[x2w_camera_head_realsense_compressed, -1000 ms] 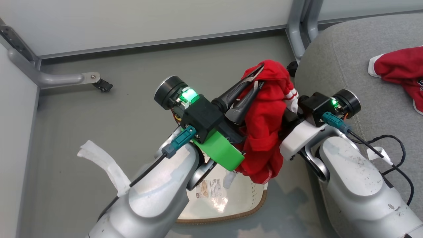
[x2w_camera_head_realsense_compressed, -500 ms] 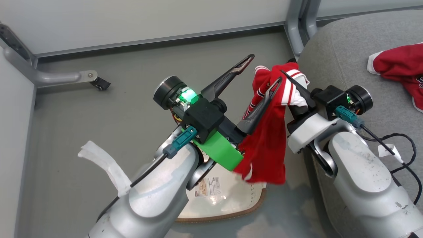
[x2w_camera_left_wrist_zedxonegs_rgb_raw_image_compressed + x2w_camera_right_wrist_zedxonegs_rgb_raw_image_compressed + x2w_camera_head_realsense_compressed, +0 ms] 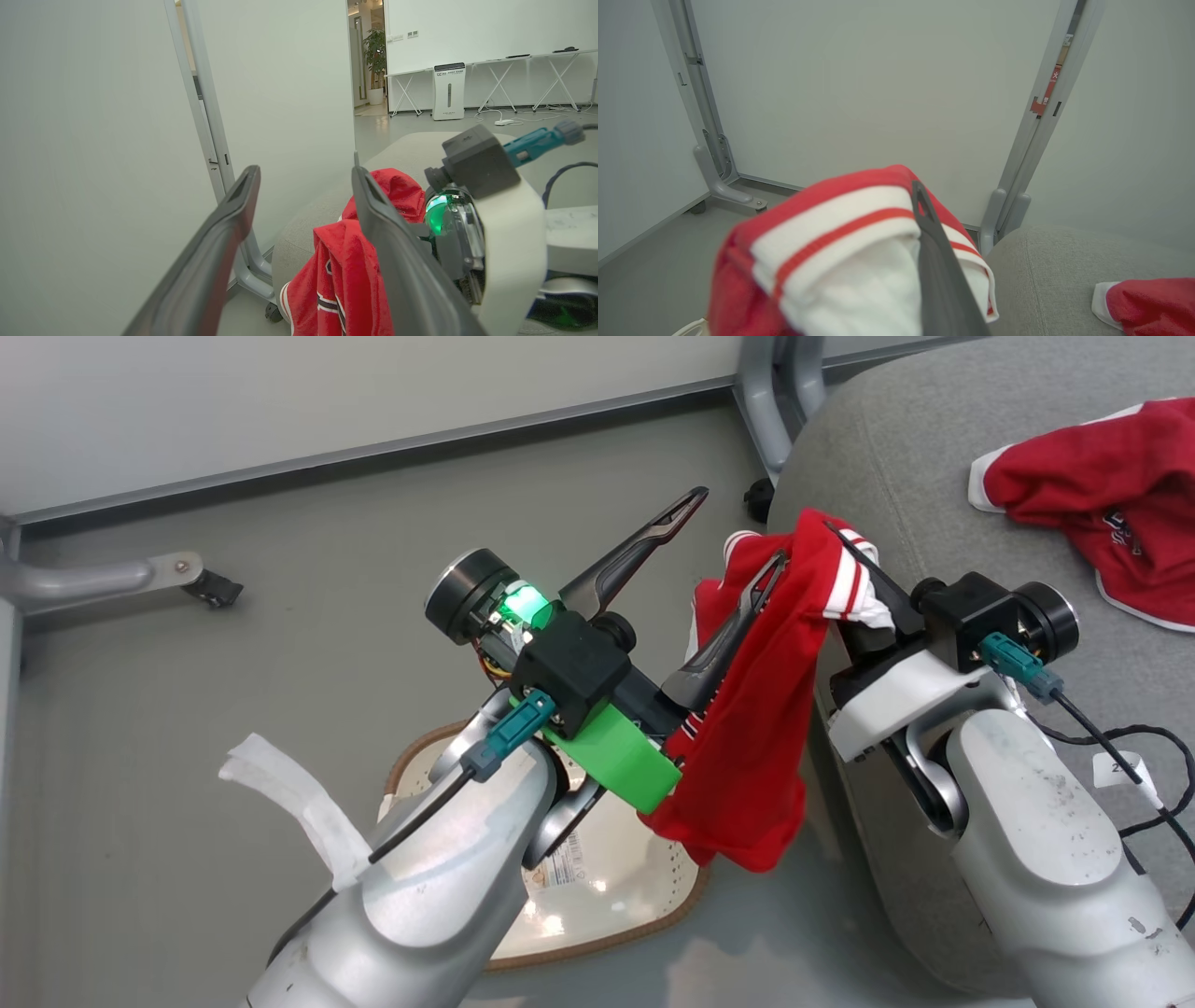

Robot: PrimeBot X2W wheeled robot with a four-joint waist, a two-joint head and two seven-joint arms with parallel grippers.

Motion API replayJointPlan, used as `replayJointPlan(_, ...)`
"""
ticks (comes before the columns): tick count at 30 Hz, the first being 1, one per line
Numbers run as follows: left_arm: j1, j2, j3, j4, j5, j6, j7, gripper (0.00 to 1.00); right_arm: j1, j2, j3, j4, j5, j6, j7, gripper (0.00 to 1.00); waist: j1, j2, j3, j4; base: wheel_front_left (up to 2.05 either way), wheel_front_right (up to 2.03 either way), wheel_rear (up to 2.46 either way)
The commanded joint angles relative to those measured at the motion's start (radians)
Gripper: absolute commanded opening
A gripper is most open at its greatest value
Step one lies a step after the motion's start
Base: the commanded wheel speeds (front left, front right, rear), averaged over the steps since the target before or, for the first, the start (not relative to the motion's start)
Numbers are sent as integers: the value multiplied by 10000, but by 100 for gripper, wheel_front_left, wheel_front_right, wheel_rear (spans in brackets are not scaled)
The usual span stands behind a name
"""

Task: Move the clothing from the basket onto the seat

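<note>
So, the basket [image 3: 616, 896] sits at 6 o'clock in the head view, half hidden under the left arm [image 3: 448, 896], and nothing red shows in the part that's visible. The left gripper [image 3: 733, 537], just above centre, has its jaws spread wide and holds nothing; one finger [image 3: 738, 616] lies against the red shorts [image 3: 756, 747]. Those hang from the right gripper [image 3: 854, 560], whose jaws are pinched on the white-and-red striped band, with the rest dangling between basket and seat [image 3: 896, 467]. The grey seat runs from 1 to 4 o'clock, and the red jersey [image 3: 1092, 495] is already on it at 2 o'clock. Looks like the carry step for the last garment. The next move probably needs the right arm [image 3: 1046, 821] to swing toward 3 o'clock, get the cloth over the cushion edge, then let go.
</note>
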Motion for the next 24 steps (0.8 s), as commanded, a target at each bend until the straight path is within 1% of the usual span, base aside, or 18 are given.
replayJointPlan(1,110,17,29,42,131,-18,-7,100,166,27,-151,-114,-45,-7,-50,0,0,0,170,-379,0,0,0)
replayJointPlan(12,141,136,-35,218,232,-44,-7,100,884,342,-1189,-591,-174,-7,-50,0,0,0,408,-1484,0,0,0)
replayJointPlan(24,237,308,-199,350,224,-40,-7,100,1323,412,-2284,-1042,-222,-7,-50,0,0,0,580,-2425,0,0,0)
